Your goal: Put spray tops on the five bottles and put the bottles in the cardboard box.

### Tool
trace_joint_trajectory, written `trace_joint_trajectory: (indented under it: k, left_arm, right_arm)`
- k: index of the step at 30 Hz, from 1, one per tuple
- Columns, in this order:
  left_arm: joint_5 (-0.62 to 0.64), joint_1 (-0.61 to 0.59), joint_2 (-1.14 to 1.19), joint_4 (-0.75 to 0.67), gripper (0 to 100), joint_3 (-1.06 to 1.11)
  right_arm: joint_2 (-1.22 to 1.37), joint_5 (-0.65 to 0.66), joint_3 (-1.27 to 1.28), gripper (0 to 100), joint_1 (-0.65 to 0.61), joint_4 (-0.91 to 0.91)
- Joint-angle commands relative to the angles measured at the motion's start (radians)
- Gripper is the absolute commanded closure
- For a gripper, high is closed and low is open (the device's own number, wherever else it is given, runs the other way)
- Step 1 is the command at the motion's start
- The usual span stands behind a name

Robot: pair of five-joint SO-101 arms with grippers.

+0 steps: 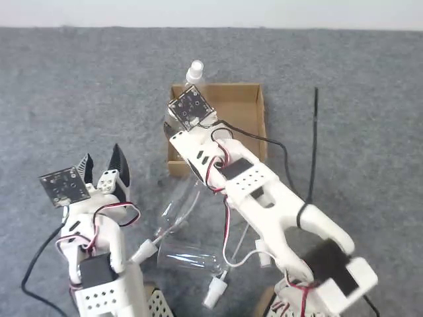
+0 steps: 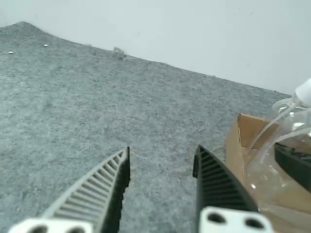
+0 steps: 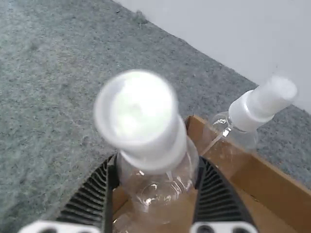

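At the cardboard box (image 1: 248,109) edge, a capped bottle (image 3: 146,121) is gripped by the right end effector (image 3: 153,167) — a second bottle (image 1: 195,71) stands at its far corner; loose bottles (image 1: 188,254) are left on the bench (image 1: 66,86), left end effector (image 1: 106,162) released.

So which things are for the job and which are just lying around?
For the job: cardboard box, bottle in the right gripper, capped bottle at the box's far edge, bottles lying down, white spray top.
Just lying about: black cable, grey carpet.
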Motion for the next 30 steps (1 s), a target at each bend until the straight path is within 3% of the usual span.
trace_joint_trajectory:
  k: [1,8,30]
  left_arm:
    - [0.0,-0.005,-0.015,-0.032,81,-0.008]
    - [0.0,-0.002,-0.015,-0.032,81,-0.008]
    - [0.0,-0.005,-0.015,-0.032,81,-0.008]
  right_arm:
    - [0.036,-0.041,-0.083,94.0,0.035,-0.087]
    - [0.133,-0.061,-0.083,94.0,0.038,-0.171]
    - [0.329,-0.063,-0.213,93.6,0.084,-0.165]
